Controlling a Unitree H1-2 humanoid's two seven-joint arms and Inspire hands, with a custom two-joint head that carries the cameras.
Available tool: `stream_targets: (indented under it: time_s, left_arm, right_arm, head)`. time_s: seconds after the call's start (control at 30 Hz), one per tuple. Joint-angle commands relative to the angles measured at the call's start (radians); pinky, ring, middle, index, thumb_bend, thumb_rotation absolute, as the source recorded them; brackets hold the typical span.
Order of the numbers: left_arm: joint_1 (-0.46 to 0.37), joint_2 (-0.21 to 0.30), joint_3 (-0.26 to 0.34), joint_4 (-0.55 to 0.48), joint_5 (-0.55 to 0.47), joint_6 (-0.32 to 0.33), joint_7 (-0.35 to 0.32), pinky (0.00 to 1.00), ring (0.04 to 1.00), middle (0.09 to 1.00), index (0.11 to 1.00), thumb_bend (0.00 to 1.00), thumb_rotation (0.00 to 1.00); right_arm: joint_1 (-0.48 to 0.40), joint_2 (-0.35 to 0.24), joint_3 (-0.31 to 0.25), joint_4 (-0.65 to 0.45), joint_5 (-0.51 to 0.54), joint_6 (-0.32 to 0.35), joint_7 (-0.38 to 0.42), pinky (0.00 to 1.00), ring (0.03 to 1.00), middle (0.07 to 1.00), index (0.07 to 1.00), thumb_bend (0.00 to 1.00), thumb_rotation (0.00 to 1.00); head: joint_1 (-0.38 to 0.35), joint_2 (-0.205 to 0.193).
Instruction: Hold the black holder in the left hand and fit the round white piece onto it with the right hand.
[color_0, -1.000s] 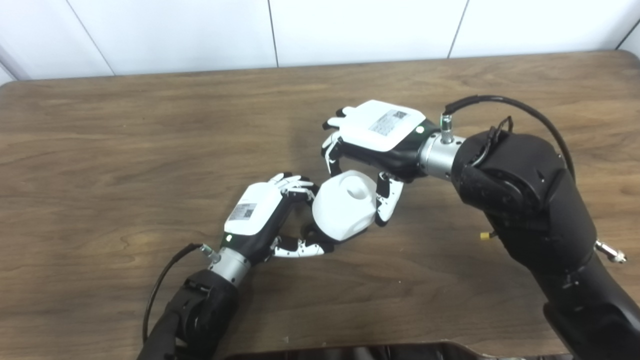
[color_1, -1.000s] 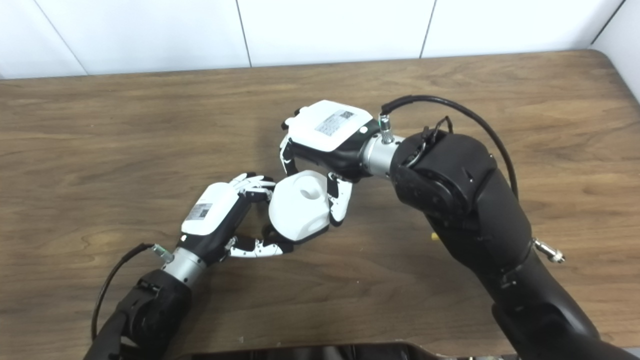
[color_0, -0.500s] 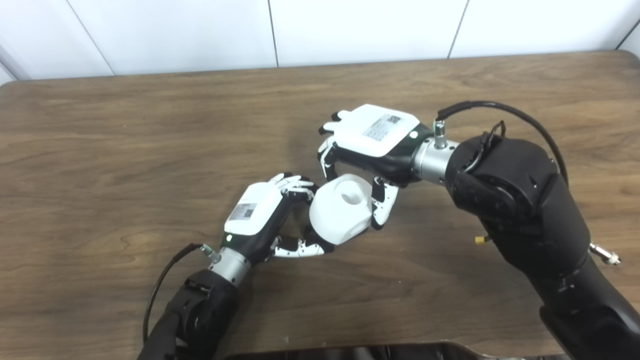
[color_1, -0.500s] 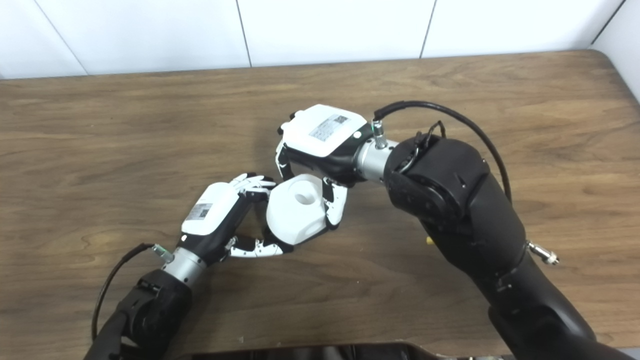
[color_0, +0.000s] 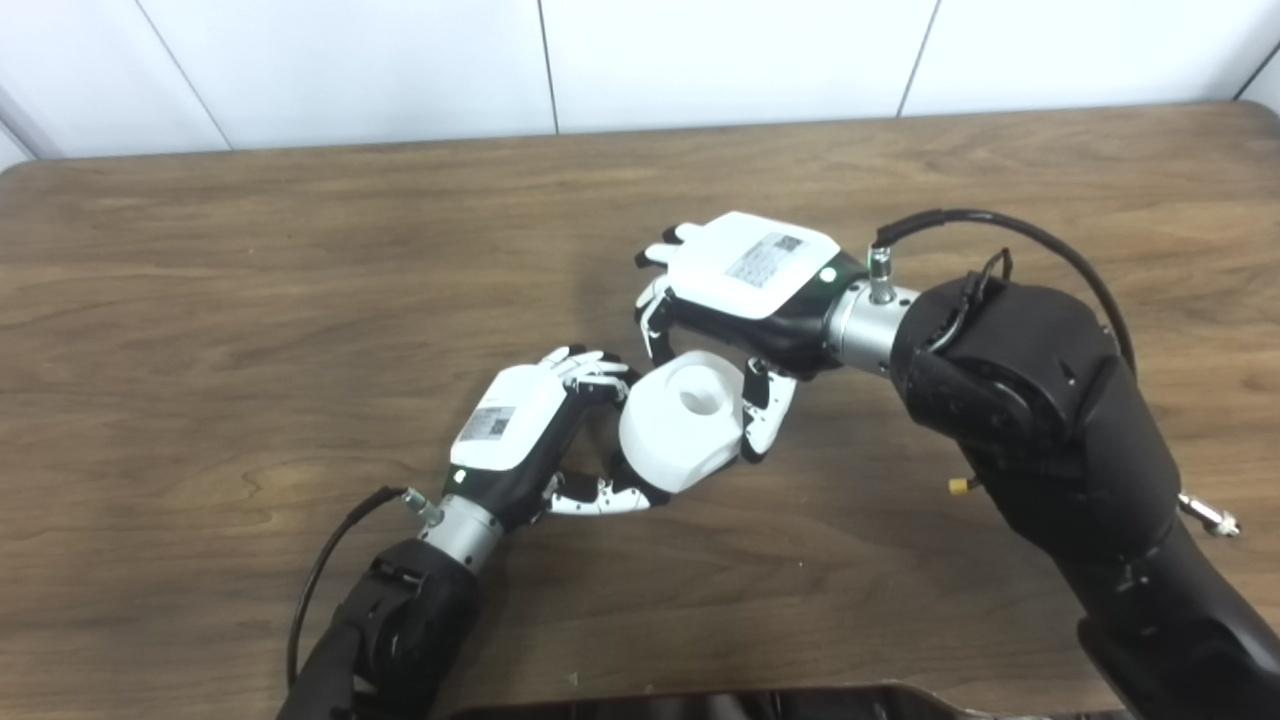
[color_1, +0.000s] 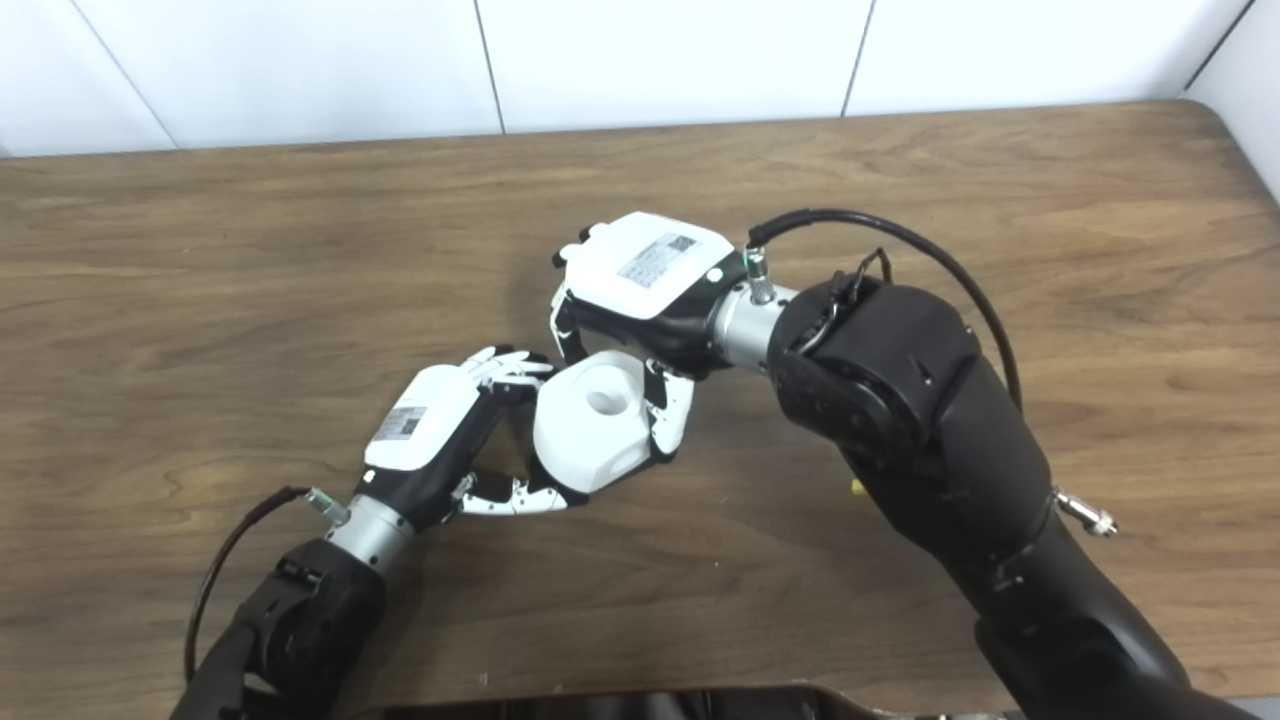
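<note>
Left hand (color_0: 520, 425): fingers (color_0: 590, 497) curled around something dark, mostly hidden behind the white piece; the holder itself cannot be made out.
Right hand (color_0: 745, 290): fingers (color_0: 765, 410) clasped on the round white piece (color_0: 678, 420).
White piece: between both hands, recess facing up, above the wooden surface (color_0: 250, 300).

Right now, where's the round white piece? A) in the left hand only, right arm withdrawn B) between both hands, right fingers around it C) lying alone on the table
B: the round white piece sits between the left hand and right hand, right fingers curled around it.
</note>
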Motion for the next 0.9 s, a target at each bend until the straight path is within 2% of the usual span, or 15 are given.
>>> stream_targets:
  time_s: [0.0,0.87]
  left_arm:
    - [0.035,0.015,-0.003,0.03,0.025,0.068,-0.052,0.92,0.845,0.778,0.485,0.52,0.06]
    - [0.032,0.002,-0.007,0.036,0.033,0.071,-0.051,0.92,0.846,0.778,0.484,0.52,0.06]
  right_arm:
    - [-0.023,0.013,-0.01,-0.032,0.008,0.002,-0.011,1.0,0.962,0.819,0.481,0.52,0.13]
    - [-0.016,0.024,-0.009,-0.032,0.016,0.003,-0.009,1.0,0.961,0.821,0.48,0.52,0.13]
  head:
    - [0.0,0.001]
    - [0.014,0.003]
